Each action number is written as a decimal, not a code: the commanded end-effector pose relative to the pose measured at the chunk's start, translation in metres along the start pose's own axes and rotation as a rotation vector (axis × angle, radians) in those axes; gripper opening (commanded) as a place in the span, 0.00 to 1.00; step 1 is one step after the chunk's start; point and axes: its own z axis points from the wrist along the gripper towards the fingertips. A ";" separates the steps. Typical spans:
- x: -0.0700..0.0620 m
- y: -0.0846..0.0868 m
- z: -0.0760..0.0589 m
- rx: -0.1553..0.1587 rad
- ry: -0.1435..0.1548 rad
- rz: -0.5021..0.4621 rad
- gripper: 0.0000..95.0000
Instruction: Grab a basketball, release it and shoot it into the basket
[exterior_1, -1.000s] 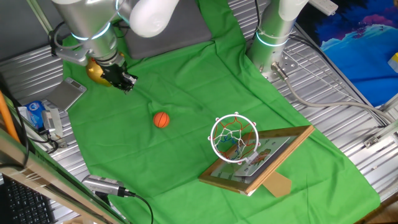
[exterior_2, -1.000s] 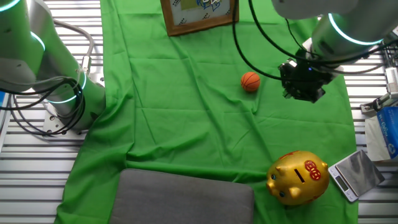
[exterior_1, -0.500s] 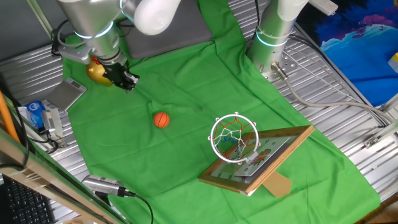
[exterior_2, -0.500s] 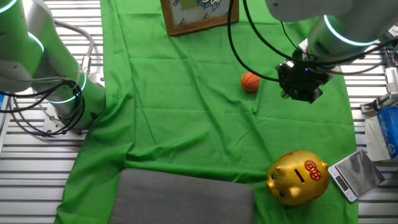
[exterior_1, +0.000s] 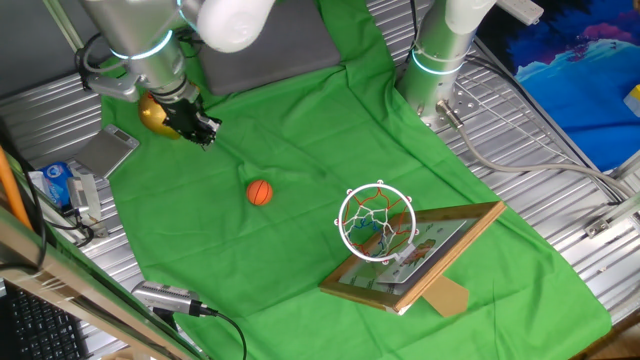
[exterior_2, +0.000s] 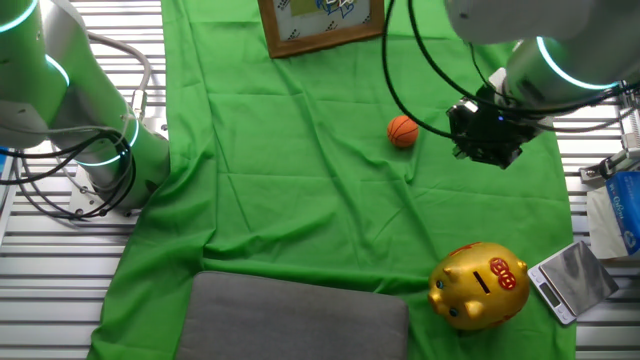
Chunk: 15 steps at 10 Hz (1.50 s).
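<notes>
- the black two-finger gripper (exterior_2: 487, 140) on the big silver arm has hardly moved sideways since a moment ago, and it is about as high as before. it hangs over the green cloth, near the ball but not touching it.
- i cannot tell if its fingers are apart or together; they look dark and small in both views. nothing is in them.
- the tiny orange toy basketball (exterior_1: 259, 192) has not moved. it sits alone on the cloth, between the gripper and the hoop.
- so the grab is not done yet. i think the arm has to come over the ball and go down first.
- the little basket with a white round rim and red-and-white string net (exterior_1: 377, 224) is farther off, on its wooden-framed picture board (exterior_1: 432, 253), well apart from the ball.
- the wrinkly green cloth (exterior_2: 300, 170) covers a ribbed metal table (exterior_2: 40, 290).
- a shiny golden piggy bank (exterior_2: 479, 285) stands near the cloth's edge, beside a small silver scale (exterior_2: 567, 280).
</notes>
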 end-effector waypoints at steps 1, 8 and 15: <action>0.000 0.000 0.000 -0.018 0.006 -0.046 0.00; 0.000 0.000 0.000 -0.019 0.020 -0.039 0.00; -0.026 0.046 0.015 -0.016 0.008 -0.034 0.00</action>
